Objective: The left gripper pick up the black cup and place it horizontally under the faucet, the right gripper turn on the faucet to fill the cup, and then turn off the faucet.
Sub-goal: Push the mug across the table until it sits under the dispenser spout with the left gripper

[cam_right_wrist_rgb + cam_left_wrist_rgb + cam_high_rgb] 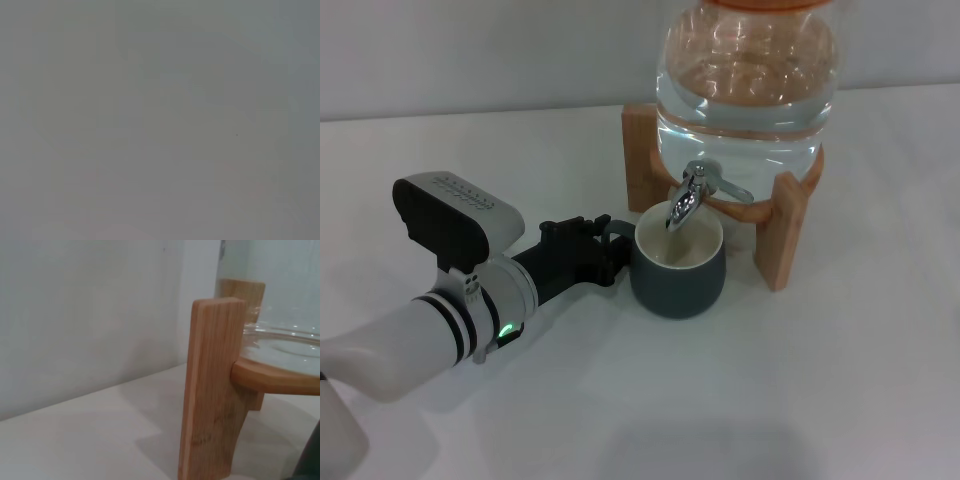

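Observation:
The black cup (678,278) stands upright on the white table, its cream inside open to the top. Directly above its mouth hangs the spout of the chrome faucet (688,200), fixed to the clear glass water jar (745,90). My left gripper (616,245) reaches in from the left, and its black jaws close around the small handle on the cup's left side. In the left wrist view a dark sliver of the black cup (309,460) shows at the picture's edge. The right gripper is out of view; the right wrist view is plain grey.
The jar rests on a wooden stand (788,235) whose legs flank the cup; one leg (212,390) fills the left wrist view. The white table (820,400) spreads in front and to the right. A pale wall runs behind.

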You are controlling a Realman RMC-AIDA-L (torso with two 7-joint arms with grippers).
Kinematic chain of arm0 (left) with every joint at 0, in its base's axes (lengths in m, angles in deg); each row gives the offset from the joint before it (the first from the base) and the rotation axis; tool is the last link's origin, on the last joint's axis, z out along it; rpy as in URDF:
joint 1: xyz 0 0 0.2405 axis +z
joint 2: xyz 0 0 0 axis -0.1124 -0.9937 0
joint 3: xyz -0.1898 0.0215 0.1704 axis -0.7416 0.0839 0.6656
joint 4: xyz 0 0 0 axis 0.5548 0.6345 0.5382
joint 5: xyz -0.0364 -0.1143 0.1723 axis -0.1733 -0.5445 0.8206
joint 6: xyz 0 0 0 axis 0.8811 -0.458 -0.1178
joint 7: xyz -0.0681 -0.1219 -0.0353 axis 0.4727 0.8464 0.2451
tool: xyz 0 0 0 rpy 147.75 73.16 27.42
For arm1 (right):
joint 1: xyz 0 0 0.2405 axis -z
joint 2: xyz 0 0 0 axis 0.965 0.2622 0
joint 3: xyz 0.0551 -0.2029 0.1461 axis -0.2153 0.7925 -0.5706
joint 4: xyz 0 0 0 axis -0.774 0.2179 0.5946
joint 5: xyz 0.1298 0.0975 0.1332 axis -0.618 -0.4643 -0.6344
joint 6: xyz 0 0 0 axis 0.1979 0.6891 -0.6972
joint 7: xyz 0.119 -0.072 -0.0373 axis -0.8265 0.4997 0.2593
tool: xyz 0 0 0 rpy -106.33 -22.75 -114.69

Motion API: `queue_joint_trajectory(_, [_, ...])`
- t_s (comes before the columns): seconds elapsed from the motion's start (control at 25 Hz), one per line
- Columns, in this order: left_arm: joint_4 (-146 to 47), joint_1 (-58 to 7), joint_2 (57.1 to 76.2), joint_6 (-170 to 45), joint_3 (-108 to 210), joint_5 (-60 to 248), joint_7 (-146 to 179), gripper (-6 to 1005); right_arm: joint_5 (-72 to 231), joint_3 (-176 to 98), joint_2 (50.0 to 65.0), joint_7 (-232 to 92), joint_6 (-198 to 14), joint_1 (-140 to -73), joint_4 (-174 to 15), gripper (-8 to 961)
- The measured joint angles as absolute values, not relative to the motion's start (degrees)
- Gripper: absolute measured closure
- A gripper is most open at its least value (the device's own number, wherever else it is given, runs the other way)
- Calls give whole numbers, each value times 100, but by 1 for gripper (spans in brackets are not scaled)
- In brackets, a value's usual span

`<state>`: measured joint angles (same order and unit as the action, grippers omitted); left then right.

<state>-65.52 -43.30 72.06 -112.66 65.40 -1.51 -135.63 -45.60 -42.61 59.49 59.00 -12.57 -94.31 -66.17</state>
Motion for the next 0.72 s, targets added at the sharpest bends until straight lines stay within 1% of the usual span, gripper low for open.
queue_joint_trajectory(0.72, [-6551,-4383,7205,-11252,6540,-148,-13563,630,-4560,-4270,5949,5890,-1228,-9431,-6617,112])
